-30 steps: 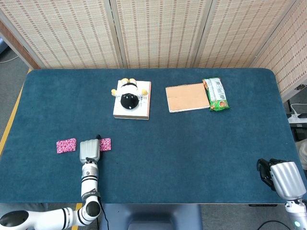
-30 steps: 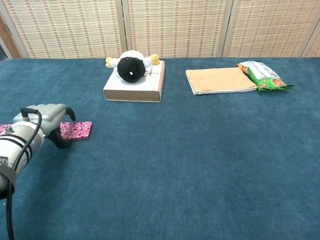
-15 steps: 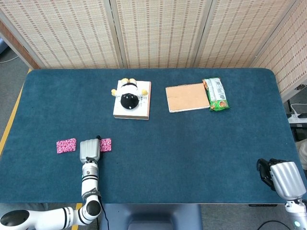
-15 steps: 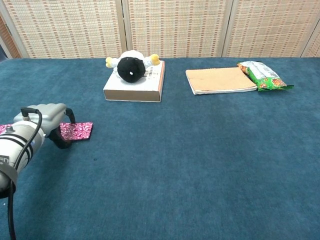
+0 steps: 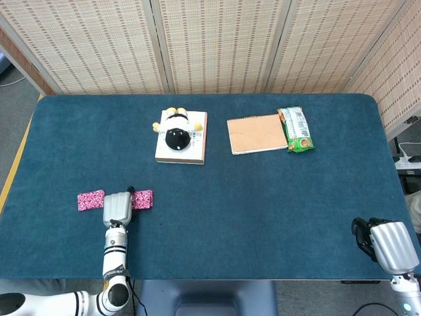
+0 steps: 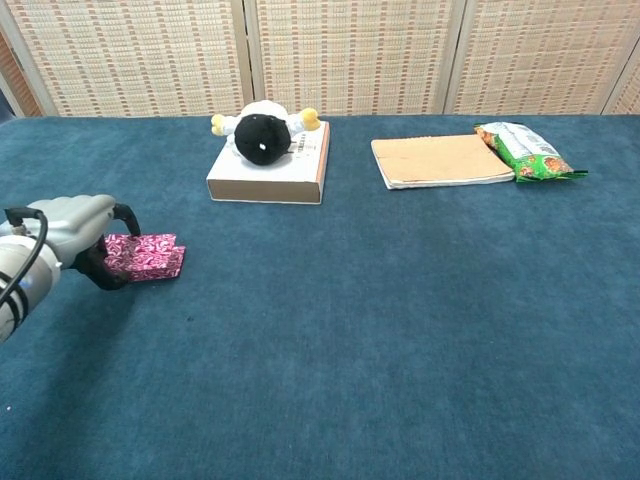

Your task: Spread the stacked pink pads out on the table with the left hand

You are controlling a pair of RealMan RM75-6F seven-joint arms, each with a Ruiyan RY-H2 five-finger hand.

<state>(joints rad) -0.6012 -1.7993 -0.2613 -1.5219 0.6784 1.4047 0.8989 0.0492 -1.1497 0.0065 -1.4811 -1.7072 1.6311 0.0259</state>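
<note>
Near the table's left front, my left hand (image 5: 117,209) (image 6: 70,233) sits between two patches of pink. A single pink pad (image 5: 91,200) lies flat to its left. On its right is the pink pad stack (image 5: 143,199) (image 6: 150,260); the hand pinches the top pad (image 6: 135,246), which is raised a little and offset to the left of the pad beneath. In the chest view the hand hides the single pad. My right hand (image 5: 388,245) rests at the front right corner with its fingers curled in and nothing in them; only the head view shows it.
A white box (image 5: 191,151) (image 6: 290,178) with a black-and-white plush toy (image 5: 176,133) (image 6: 262,133) on it stands at the back centre. A brown notebook (image 5: 256,133) (image 6: 440,160) and a green snack bag (image 5: 296,130) (image 6: 525,150) lie at the back right.
My left hand has risen a little and shifted slightly left, lifting the top pad of the stack off the one below. The right hand has not moved.
</note>
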